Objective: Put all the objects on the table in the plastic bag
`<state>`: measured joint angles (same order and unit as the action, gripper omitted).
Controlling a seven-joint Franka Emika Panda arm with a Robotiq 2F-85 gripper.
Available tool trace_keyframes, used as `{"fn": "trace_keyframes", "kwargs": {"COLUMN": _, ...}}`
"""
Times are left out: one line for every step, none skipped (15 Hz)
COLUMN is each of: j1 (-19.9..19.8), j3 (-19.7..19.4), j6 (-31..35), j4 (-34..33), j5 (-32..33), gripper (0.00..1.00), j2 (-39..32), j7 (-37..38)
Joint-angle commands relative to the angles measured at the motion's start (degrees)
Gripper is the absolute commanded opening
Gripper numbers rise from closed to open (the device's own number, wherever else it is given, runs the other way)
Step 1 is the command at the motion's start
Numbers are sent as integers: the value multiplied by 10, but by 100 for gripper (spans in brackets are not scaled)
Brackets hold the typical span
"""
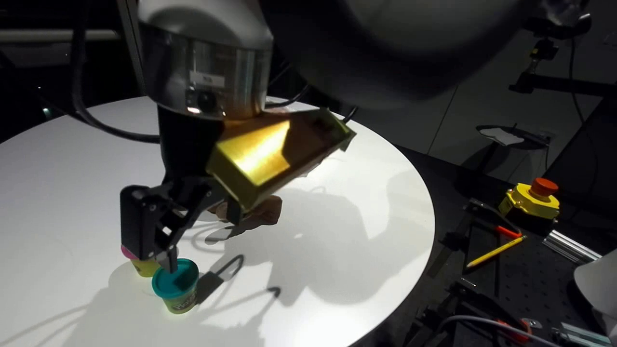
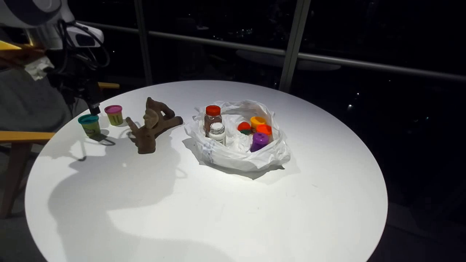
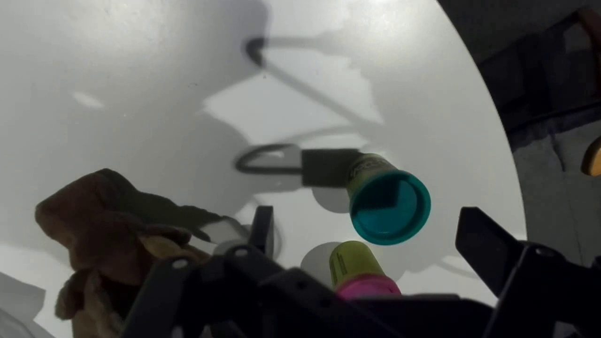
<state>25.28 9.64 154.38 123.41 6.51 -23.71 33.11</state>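
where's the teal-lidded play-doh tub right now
In an exterior view, the teal-lidded Play-Doh tub stands near the left edge of the white table, just left of the pink-lidded tub, a gap between them.

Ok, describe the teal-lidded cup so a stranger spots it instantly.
On the round table, find the brown toy beside the plastic bag. On the toy's other side stand a pink-lidded cup and, farther out, the teal-lidded cup. Only its lid is teal.
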Motion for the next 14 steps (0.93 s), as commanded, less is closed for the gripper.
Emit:
{"fn": "trace_keyframes", "kwargs": {"j1": 51, "j3": -52, "j6": 84, "j4": 12, "j5": 48, "gripper": 100, "j2": -26, "j7": 32}}
{"fn": "trace_keyframes", "kwargs": {"j1": 64, "j3": -65, "j6": 97, "j4": 11, "j5": 53, "gripper": 100, "j2": -33, "j7": 36}}
{"fn": "trace_keyframes", "kwargs": {"j1": 78, "j3": -80, "j6": 113, "j4": 7, "j5": 59, "gripper": 100, "j2": -44, "j7": 40}}
{"fn": "trace_keyframes", "kwargs": {"j1": 91, "j3": -92, "j6": 124, "j4": 6, "j5": 61, "gripper": 100, "j2": -50, "j7": 41}}
{"fn": "trace_keyframes", "kwargs": {"j1": 104, "j3": -102, "j6": 133, "j4": 5, "j5": 58, "gripper": 100, "j2": -54, "j7": 41}}
{"fn": "trace_keyframes", "kwargs": {"j1": 114, "j3": -109, "j6": 138, "j4": 6, "j5": 52, "gripper": 100, "j2": -57, "j7": 36}}
{"fn": "trace_keyframes", "kwargs": {"j1": 121, "j3": -114, "j6": 142, "j4": 5, "j5": 46, "gripper": 100, "j2": -61, "j7": 30}}
{"fn": "trace_keyframes", "kwargs": {"j1": 127, "j3": -117, "j6": 142, "j4": 6, "j5": 42, "gripper": 100, "j2": -63, "j7": 24}}
{"fn": "trace_keyframes", "kwargs": {"j1": 133, "j3": -119, "j6": 144, "j4": 6, "j5": 39, "gripper": 100, "j2": -64, "j7": 22}}
{"fn": "trace_keyframes", "kwargs": {"j1": 137, "j3": -119, "j6": 143, "j4": 8, "j5": 36, "gripper": 100, "j2": -65, "j7": 20}}
{"fn": "trace_keyframes", "kwargs": {"j1": 142, "j3": -121, "j6": 144, "j4": 7, "j5": 35, "gripper": 100, "j2": -68, "j7": 19}}
{"fn": "trace_keyframes", "kwargs": {"j1": 145, "j3": -120, "j6": 145, "j4": 8, "j5": 33, "gripper": 100, "j2": -68, "j7": 19}}
{"fn": "trace_keyframes", "kwargs": {"j1": 149, "j3": -122, "j6": 148, "j4": 9, "j5": 33, "gripper": 100, "j2": -68, "j7": 20}}
{"fn": "trace_keyframes", "kwargs": {"j1": 152, "j3": -124, "j6": 148, "j4": 6, "j5": 31, "gripper": 100, "j2": -70, "j7": 19}}
